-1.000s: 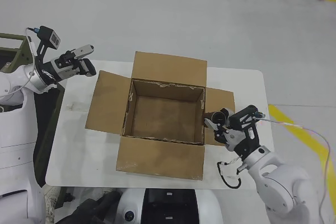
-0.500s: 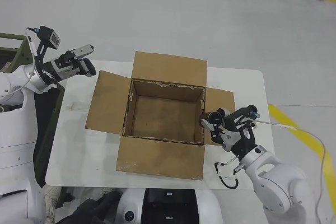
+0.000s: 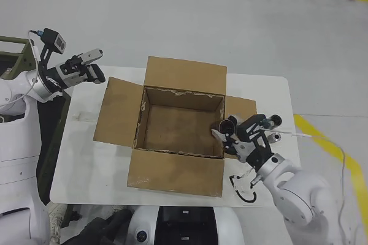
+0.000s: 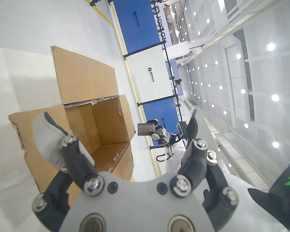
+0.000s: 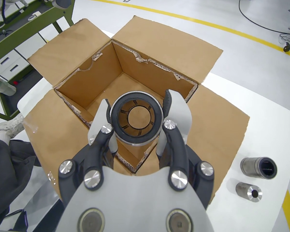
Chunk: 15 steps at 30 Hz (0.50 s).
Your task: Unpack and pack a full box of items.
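An open cardboard box (image 3: 179, 128) with its flaps spread out stands on the white table (image 3: 80, 177); its inside looks bare. My right gripper (image 3: 226, 130) is shut on a hollow metal cylinder (image 5: 136, 119) with a dark rim, held over the box's right wall (image 5: 159, 71). The same cylinder (image 4: 145, 129) shows far off in the left wrist view, beyond the box (image 4: 94, 121). My left gripper (image 3: 93, 66) hangs open and holds nothing above the table's far left corner, away from the box.
Two more metal cylinders, a larger one (image 5: 258, 166) and a smaller one (image 5: 249, 191), lie on the table right of the box. A green cart (image 3: 12, 67) stands off the table's left side. A person's shoe (image 5: 7, 125) shows beyond the table edge.
My right gripper has carried the metal cylinder leftward from above the right flap to over the box's right wall. The left arm has stayed still.
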Available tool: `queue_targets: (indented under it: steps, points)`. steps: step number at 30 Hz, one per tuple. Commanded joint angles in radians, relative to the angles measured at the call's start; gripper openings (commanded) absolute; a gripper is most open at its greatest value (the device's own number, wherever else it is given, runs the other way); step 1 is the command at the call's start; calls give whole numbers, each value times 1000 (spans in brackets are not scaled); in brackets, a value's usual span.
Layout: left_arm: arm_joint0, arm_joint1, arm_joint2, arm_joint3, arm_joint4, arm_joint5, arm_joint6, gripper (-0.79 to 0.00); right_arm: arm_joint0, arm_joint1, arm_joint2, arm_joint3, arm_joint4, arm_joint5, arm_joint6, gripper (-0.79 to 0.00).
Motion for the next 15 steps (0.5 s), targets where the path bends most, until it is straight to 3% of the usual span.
queue_targets:
  steps: [1,15]
  points:
    - [0,0,0,0,0,0,0,0,36,-1,-17,19,8,-3,17,-785]
    - [0,0,0,0,0,0,0,0,245,-19,-140,168,67,-7,32,-785]
